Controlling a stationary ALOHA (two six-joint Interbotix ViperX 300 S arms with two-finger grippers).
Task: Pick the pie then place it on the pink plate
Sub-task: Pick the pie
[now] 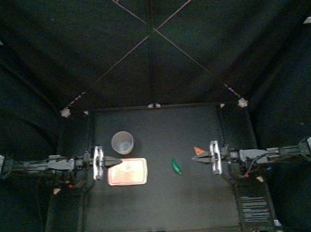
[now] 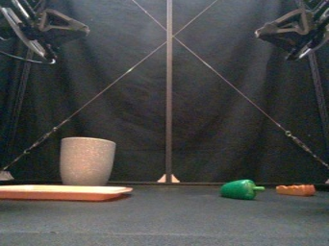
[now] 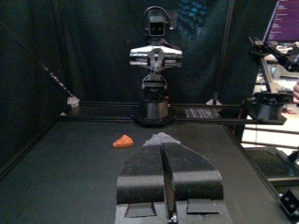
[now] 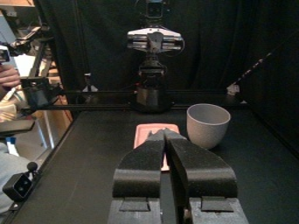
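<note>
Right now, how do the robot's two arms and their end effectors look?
The left arm and right arm are black and jointed, each with a silver cross-plate. The left end effector and right end effector each have two black, tapering jaws.

The pink tray (image 2: 64,192) (lying flat) runs off the front view's left edge.

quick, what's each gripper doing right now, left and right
left gripper: black jaws closed together, holding nothing
right gripper: black jaws closed together, holding nothing
</note>
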